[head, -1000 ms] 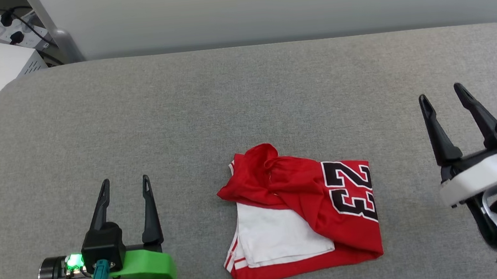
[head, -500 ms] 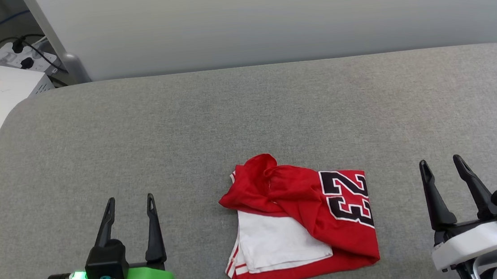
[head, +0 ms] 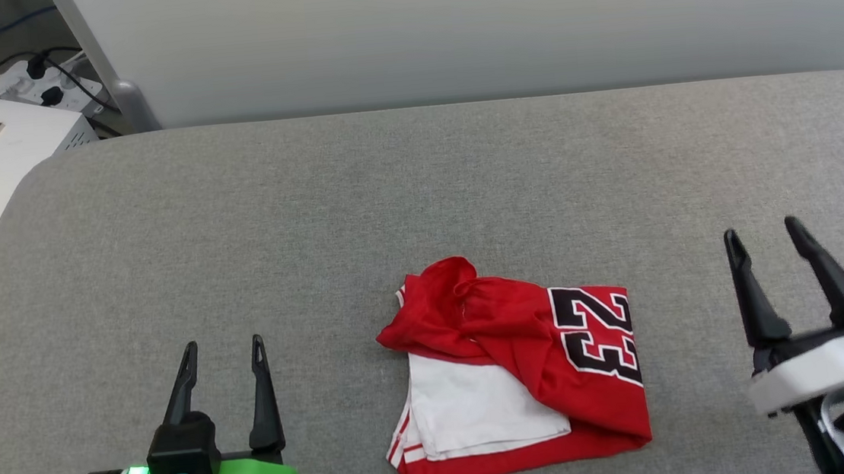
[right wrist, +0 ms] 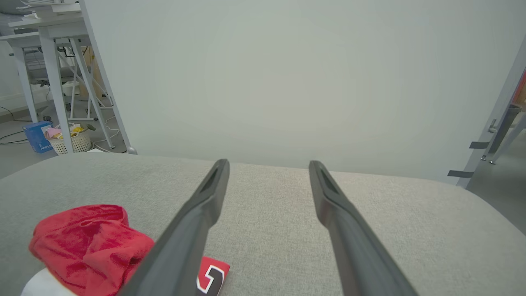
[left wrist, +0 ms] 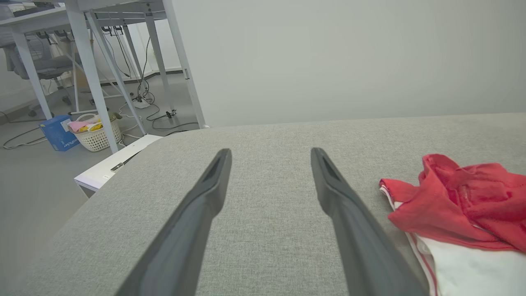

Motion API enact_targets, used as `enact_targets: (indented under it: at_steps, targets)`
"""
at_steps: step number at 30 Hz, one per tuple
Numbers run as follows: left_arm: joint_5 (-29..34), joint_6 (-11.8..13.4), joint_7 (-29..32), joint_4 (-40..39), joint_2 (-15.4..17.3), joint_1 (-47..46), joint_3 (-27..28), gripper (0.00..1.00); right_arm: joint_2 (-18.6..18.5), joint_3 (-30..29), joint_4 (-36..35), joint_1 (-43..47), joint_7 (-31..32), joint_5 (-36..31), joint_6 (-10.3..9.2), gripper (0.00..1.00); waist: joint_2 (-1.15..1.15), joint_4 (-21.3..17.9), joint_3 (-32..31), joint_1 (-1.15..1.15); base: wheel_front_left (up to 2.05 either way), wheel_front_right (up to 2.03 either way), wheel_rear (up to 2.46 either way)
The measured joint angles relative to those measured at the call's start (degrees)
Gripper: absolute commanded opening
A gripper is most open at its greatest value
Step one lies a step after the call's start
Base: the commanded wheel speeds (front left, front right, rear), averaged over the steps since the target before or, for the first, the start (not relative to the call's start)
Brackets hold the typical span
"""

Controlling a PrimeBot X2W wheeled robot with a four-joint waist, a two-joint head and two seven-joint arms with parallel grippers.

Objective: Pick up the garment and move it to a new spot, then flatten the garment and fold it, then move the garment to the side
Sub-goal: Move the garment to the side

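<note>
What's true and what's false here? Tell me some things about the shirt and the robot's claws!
1. The shirt lies on the grey table. True.
2. The left gripper holds the shirt. False: it is open, apart from the shirt, on its left.
3. The shirt shows the number 23. True.
4. The right gripper is shut. False: it is open and holds nothing.
5. The shirt is spread out flat. False: it lies bunched and folded over itself.
</note>
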Motion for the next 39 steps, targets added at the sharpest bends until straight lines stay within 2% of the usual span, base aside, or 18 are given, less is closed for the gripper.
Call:
enact_targets:
  at_steps: [2,6,11,15,20,23,29,33,36,37,38,39]
  targets:
    - [0.0,0.0,0.0,-0.04,-0.09,-0.1,-0.1,1.0,-2.1,0.53,-0.77,-3.38,1.69,0.12,0.0,1.0,0.0,0.17,0.66,0.0,0.0,0.0,0.0]
    - [0.0,0.0,0.0,0.02,-0.35,-0.59,-0.29,1.0,-8.75,5.58,-1.01,-11.22,9.12,3.39,0.0,1.0,0.0,0.56,2.26,0.0,0.0,0.0,0.0]
    - [0.0,-0.07,0.0,0.22,-0.56,-1.8,-0.55,1.0,-15.97,12.59,0.7,-17.18,23.84,11.41,0.0,1.0,0.0,1.36,3.92,0.0,0.0,0.0,0.0]
    - [0.01,-0.08,0.0,0.37,-0.71,-2.16,-0.69,1.0,-18.84,16.03,3.16,-18.28,36.31,20.28,0.0,1.0,0.0,2.09,4.74,0.0,0.0,0.0,0.0]
    - [0.02,-0.51,0.0,0.44,-1.0,-3.43,-1.13,1.0,-19.51,16.72,5.6,-17.74,50.45,33.07,0.0,1.0,0.0,2.99,6.18,0.0,0.0,0.0,0.0]
    - [0.1,-0.67,0.0,0.44,-1.21,-5.11,-1.54,1.0,-19.3,16.6,6.23,-16.13,55.68,37.99,0.0,1.0,0.0,3.81,7.26,0.0,0.0,0.0,0.0]
    - [0.1,-1.04,0.0,0.54,-1.37,-6.87,-1.42,1.0,-16.16,18.0,8.67,-15.59,57.0,39.64,0.0,1.0,0.0,5.54,9.42,0.0,0.0,0.0,0.0]
    - [0.1,-1.26,0.0,0.91,-1.42,-7.41,-1.3,1.0,-13.99,19.59,11.55,-15.61,55.81,39.69,0.0,1.0,0.0,6.57,10.45,0.0,0.0,0.0,0.0]
    - [0.1,-1.52,0.0,1.37,-1.57,-7.7,-1.45,1.0,-13.77,21.25,12.85,-15.58,53.34,38.89,0.0,1.0,0.0,7.2,10.74,0.0,0.0,0.0,0.0]
    - [0.1,-1.55,0.0,1.51,-1.62,-7.71,-1.49,1.0,-13.82,22.13,12.83,-15.56,52.56,38.72,0.0,0.84,0.0,7.38,10.74,0.0,0.0,0.0,0.0]
    - [0.1,-1.57,0.0,1.62,-1.69,-7.71,-1.51,1.0,-13.83,22.64,12.83,-15.58,51.08,38.67,0.0,0.0,0.0,7.52,10.72,0.0,0.0,0.0,0.0]
    - [0.1,-1.57,0.0,1.72,-1.71,-7.71,-1.47,1.0,-13.88,23.23,12.9,-15.62,50.2,38.64,0.0,0.0,0.0,7.54,10.66,0.0,0.0,0.0,0.0]
